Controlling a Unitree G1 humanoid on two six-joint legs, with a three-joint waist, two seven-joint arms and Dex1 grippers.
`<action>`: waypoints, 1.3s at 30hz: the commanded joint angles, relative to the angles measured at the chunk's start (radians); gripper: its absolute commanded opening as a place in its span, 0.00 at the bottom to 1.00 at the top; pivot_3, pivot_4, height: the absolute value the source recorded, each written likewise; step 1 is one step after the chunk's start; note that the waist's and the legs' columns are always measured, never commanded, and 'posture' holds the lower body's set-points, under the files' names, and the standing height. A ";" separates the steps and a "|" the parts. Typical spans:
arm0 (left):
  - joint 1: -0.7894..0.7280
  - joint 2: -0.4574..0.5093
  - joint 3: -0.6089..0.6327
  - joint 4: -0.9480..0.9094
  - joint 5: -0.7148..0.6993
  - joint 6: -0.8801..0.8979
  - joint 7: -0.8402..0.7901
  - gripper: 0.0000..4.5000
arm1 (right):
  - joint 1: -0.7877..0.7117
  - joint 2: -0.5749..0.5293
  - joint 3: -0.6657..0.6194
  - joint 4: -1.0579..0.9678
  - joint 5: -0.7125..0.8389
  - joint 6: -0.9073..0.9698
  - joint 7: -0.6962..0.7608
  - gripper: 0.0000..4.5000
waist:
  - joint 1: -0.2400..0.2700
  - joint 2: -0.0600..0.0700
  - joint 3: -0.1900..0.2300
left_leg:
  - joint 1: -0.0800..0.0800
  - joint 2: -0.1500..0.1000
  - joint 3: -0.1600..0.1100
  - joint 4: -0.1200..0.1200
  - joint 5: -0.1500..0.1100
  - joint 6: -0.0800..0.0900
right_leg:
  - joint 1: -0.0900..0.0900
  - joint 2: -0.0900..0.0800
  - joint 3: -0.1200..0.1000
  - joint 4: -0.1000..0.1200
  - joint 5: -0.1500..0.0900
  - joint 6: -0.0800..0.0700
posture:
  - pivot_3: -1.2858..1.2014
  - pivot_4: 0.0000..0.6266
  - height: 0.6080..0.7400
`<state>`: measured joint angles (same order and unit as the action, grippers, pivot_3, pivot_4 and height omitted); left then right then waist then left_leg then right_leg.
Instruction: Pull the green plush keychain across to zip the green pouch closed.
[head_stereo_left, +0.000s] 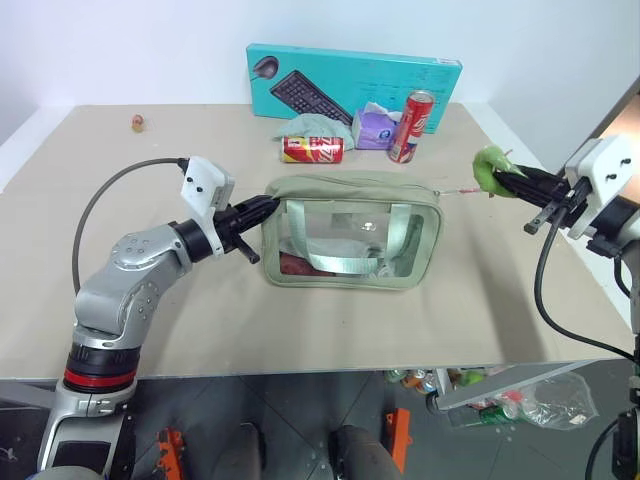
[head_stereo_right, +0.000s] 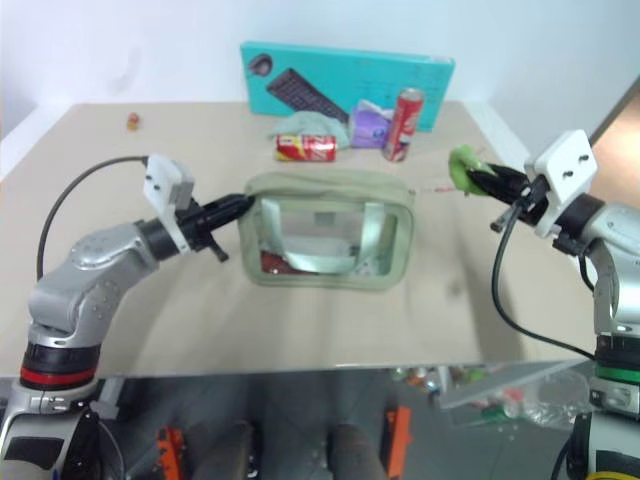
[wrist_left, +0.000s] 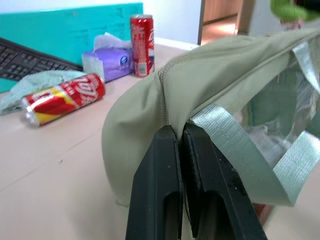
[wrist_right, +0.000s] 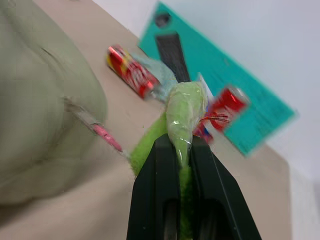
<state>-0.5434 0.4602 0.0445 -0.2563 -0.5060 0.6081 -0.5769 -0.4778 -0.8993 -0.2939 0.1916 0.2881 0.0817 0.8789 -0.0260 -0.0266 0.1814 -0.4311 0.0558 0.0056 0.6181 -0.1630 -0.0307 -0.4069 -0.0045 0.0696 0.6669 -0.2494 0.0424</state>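
The right gripper (head_stereo_left: 512, 180) pinches the green plush keychain (head_stereo_left: 489, 168) tight. The left gripper (head_stereo_left: 268, 207) squeezes the green pouch (head_stereo_left: 352, 235) by its end.

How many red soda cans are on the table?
2. One red can lies on its side in front of the teal keyboard box; the other can stands upright beside the purple tissue pack.
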 joint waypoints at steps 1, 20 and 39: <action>0.011 0.004 0.041 -0.032 0.038 -0.028 0.059 0.00 | 0.055 0.016 -0.056 -0.035 -0.023 0.008 -0.096 0.01 | -0.002 0.000 0.000 | 0.000 0.000 0.000 0.000 0.000 0.000 | 0.000 0.000 0.000 0.000 0.000 0.000 | 0.52 0.24 1.00; 0.044 -0.014 0.030 -0.083 0.008 0.018 0.093 0.00 | 0.379 0.306 0.206 -0.211 -0.133 0.044 -0.260 0.01 | -0.012 -0.001 -0.001 | 0.005 0.000 0.000 0.001 0.000 0.000 | 0.003 0.002 0.003 0.000 0.002 0.000 | 0.52 0.24 1.00; -0.032 0.032 0.236 -0.010 -0.287 0.128 -0.002 0.99 | 0.184 0.188 -0.149 -0.446 0.403 0.376 -0.187 0.99 | -0.009 -0.001 -0.001 | 0.002 -0.001 -0.002 0.000 0.000 0.000 | 0.002 0.001 0.002 -0.001 0.001 0.001 | 0.52 0.24 1.00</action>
<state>-0.5432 0.4754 0.2252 -0.2643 -0.7396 0.7276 -0.5683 -0.2759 -0.6729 -0.3898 -0.2259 0.6638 0.4507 0.6808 -0.0350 -0.0273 0.1806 -0.4295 0.0545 0.0033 0.6180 -0.1629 -0.0309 -0.4050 -0.0032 0.0714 0.6663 -0.2486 0.0434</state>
